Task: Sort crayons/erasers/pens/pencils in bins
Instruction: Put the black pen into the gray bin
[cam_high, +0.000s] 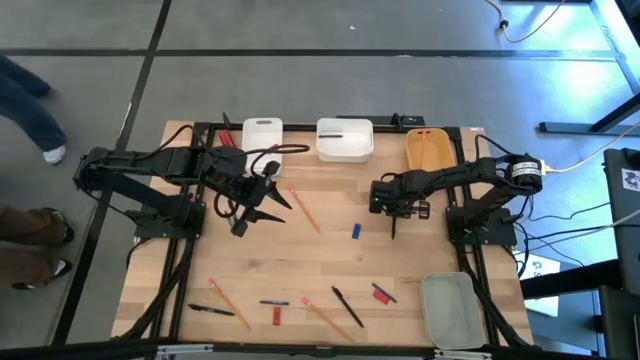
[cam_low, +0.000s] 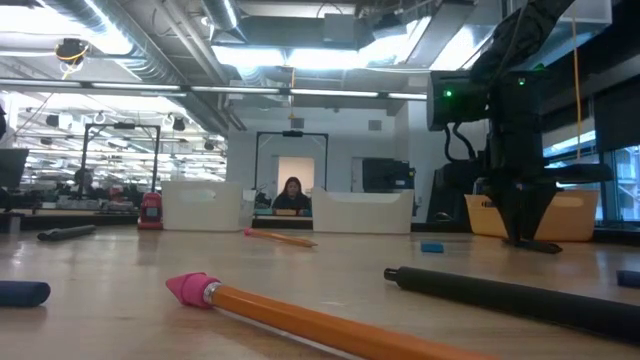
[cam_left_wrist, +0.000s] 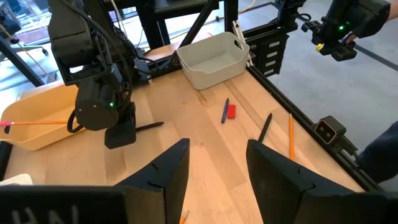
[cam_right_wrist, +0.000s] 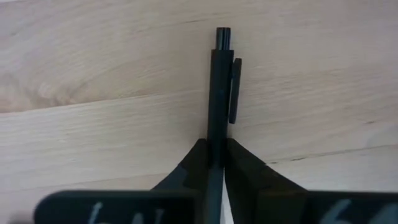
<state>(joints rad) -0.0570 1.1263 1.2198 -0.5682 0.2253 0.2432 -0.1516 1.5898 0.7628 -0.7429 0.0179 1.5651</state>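
My right gripper (cam_high: 393, 208) stands at the table's right middle, pointing down, shut on a black pen (cam_right_wrist: 221, 87). The low view shows it (cam_low: 524, 236) down at the tabletop. My left gripper (cam_high: 262, 200) hovers open at the left middle, and its fingers (cam_left_wrist: 163, 171) touch nothing. Along the far edge sit a narrow white bin (cam_high: 262, 135), a wider white bin (cam_high: 345, 140) with a pen in it, and a yellow bin (cam_high: 428, 148) with a pencil (cam_left_wrist: 31, 122) in it. The grey bin (cam_high: 450, 310) is at the near right corner. My right gripper pinches the pen's barrel (cam_right_wrist: 216, 134) between its two fingers, just behind the clip. The fingers come from above, pointing down, across the pen. The pen lies level at the tabletop, clip end (cam_right_wrist: 222, 37) sticking out past the fingers. I cannot tell whether it is lifted clear.
Loose on the wood: a pencil (cam_high: 305, 210) and a blue eraser (cam_high: 355, 231) mid-table. Along the near edge are pencils (cam_high: 228, 302) (cam_high: 325, 315), pens (cam_high: 210, 310) (cam_high: 347, 306) (cam_high: 274, 302) and red erasers (cam_high: 276, 317) (cam_high: 382, 294). A person's legs stand beyond the table's left side.
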